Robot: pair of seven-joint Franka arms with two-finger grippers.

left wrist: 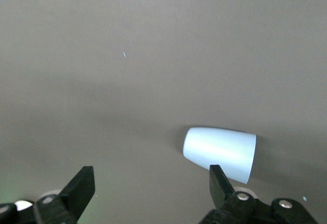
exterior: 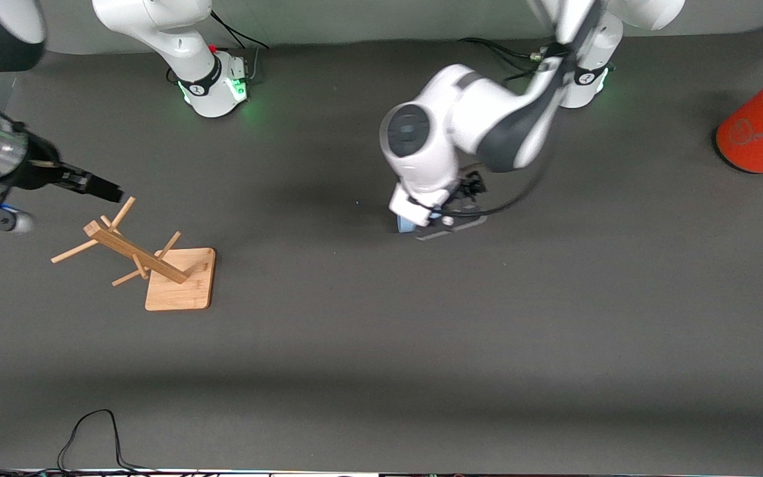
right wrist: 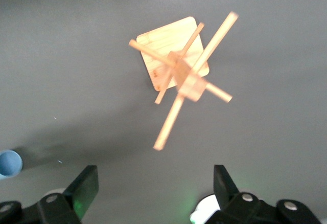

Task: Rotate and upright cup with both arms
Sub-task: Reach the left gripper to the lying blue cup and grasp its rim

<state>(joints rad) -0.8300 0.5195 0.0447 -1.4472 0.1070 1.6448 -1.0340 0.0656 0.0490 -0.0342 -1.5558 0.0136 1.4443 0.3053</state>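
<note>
The light-blue cup [left wrist: 219, 152] lies on its side on the dark table mat. In the front view only a sliver of the cup [exterior: 405, 226] shows under the left arm's wrist. It also shows small at the edge of the right wrist view [right wrist: 9, 163]. My left gripper [left wrist: 150, 175] is open and well above the mat. The cup is down below, near one fingertip [left wrist: 217, 175] in the left wrist view, not between the fingers. In the front view the left gripper [exterior: 448, 224] is mostly hidden by its wrist. My right gripper [exterior: 106, 191] is open and empty, up over the wooden rack; it also shows in its own wrist view [right wrist: 153, 175].
A wooden peg rack [exterior: 136, 255] stands on a square base [exterior: 183, 291] toward the right arm's end, seen from above in the right wrist view [right wrist: 179, 75]. An orange-red can [exterior: 762, 129] with a grey lid stands at the left arm's end. Cables [exterior: 90, 437] lie at the table's near edge.
</note>
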